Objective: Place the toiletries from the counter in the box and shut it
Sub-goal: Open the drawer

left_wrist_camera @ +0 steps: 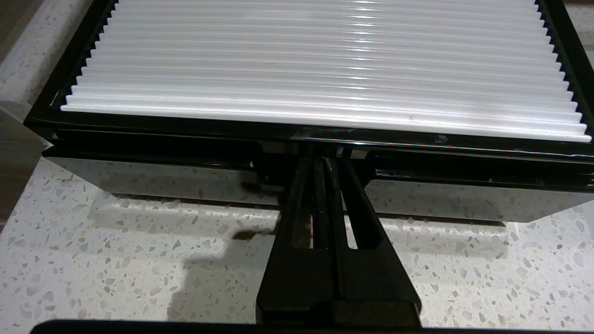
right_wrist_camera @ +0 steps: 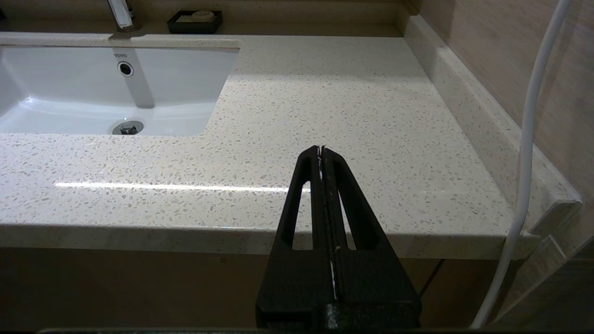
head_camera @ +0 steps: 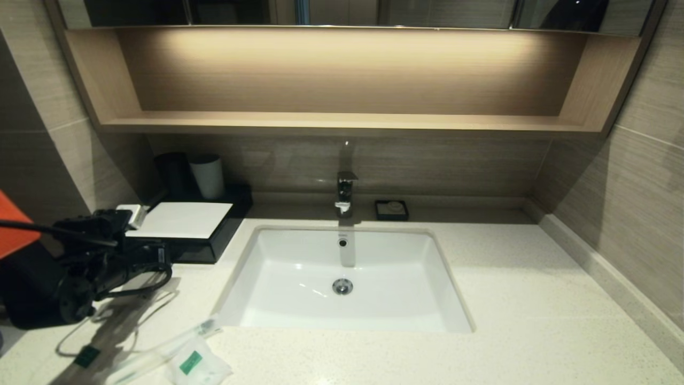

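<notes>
The black box (head_camera: 219,238) with a white panel on top stands at the counter's (head_camera: 534,299) back left. My left gripper (left_wrist_camera: 323,161) is shut, its tips in the notch at the middle of the box's glossy front (left_wrist_camera: 464,204), just under the ribbed white panel (left_wrist_camera: 325,60). Near the front left edge lie the toiletries: a clear-wrapped stick (head_camera: 165,350), a second stick with a green label (head_camera: 88,355) in my arm's shadow, and a white sachet (head_camera: 199,366). My right gripper (right_wrist_camera: 321,149) is shut and empty, off the counter's front right edge.
A white sink (head_camera: 299,278) with a faucet (head_camera: 346,195) fills the middle. A black soap dish (head_camera: 391,209) sits behind it. A grey cup (head_camera: 208,176) and a dark cup (head_camera: 173,174) stand behind the box. A wooden shelf (head_camera: 342,120) runs above, and a wall closes the right side.
</notes>
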Motion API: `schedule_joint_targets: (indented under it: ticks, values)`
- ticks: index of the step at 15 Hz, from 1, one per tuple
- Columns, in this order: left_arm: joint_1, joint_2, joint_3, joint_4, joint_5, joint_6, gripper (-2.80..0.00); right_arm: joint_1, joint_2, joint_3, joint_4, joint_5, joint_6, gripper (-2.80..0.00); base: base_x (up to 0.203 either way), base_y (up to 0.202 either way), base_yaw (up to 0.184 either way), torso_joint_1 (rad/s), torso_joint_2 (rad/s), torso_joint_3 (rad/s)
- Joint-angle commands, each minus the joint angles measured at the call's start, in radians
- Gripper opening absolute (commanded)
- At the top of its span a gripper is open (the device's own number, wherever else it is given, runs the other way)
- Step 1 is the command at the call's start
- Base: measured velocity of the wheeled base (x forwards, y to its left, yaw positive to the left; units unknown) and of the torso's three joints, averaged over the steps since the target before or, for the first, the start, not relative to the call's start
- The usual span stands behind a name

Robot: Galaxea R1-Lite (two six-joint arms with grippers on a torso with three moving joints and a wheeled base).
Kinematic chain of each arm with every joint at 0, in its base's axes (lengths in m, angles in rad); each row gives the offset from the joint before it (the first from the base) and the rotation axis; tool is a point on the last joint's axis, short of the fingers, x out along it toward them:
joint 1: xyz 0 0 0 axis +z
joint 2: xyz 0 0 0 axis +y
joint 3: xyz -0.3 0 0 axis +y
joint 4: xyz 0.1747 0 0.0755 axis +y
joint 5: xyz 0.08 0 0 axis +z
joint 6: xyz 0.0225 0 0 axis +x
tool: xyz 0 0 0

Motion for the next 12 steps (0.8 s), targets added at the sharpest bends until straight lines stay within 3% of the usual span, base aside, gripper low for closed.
schedule_joint_targets:
  ticks: [1,12]
  values:
    - [0.0,-0.009,-0.001,-0.008,0.0,0.002,-2.8,0.0,-0.002,0.0,0.0,0.0,0.0,-2.8,0.0,0.0,0.0,0.0,0.0,0.0]
    - [0.001,-0.043,-0.004,0.084,0.0,0.01,-2.8,0.0,-0.001,0.002,0.0,0.0,-0.001,-2.8,0.0,0.0,0.0,0.0,0.0,0.0]
